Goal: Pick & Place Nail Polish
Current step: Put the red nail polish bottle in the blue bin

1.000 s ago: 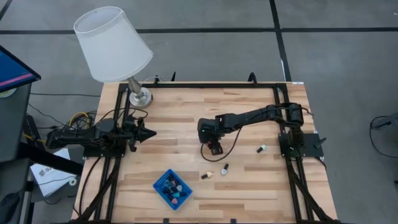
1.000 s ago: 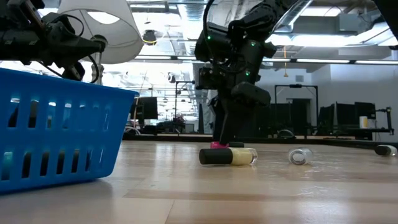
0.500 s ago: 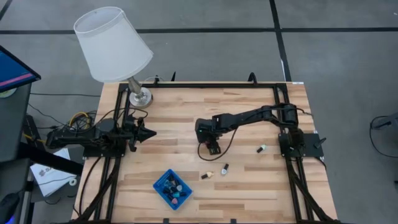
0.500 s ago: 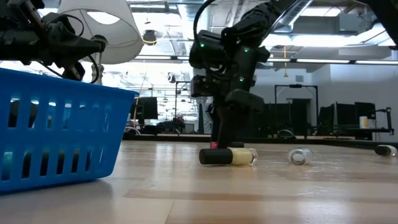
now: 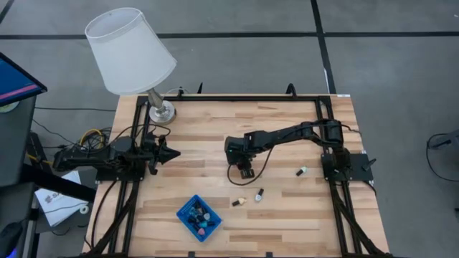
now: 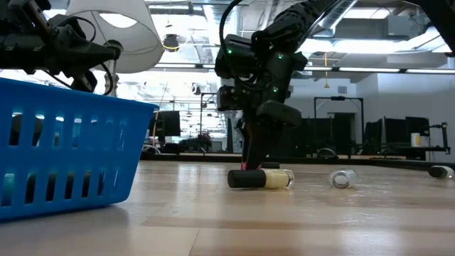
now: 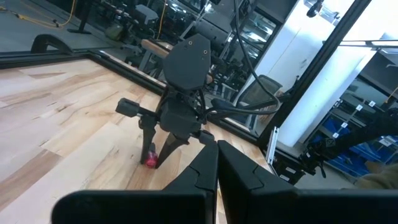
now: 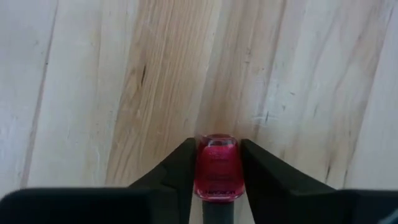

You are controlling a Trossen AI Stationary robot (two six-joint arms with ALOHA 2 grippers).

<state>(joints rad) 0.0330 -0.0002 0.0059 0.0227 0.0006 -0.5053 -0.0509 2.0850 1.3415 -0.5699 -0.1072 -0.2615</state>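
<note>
Right gripper (image 7: 157,151) astride red nail polish bottle (image 7: 151,161) on table (image 7: 56,118)

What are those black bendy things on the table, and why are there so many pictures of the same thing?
Those are two robot arms, each ending in a two-finger pincher called a gripper. Four cameras look at once: one from above, one at table height, and one on each arm's wrist.

On the wooden table sit a white lamp and a blue basket with little nail polish bottles inside. Three more bottles lie loose: a yellow bottle, a clear bottle and one near the table's right side.

The right gripper reaches down in the middle of the table. Its wrist camera shows a red bottle squeezed between its two fingers. The left gripper waits at the left side, fingers shut, holding nothing.
</note>
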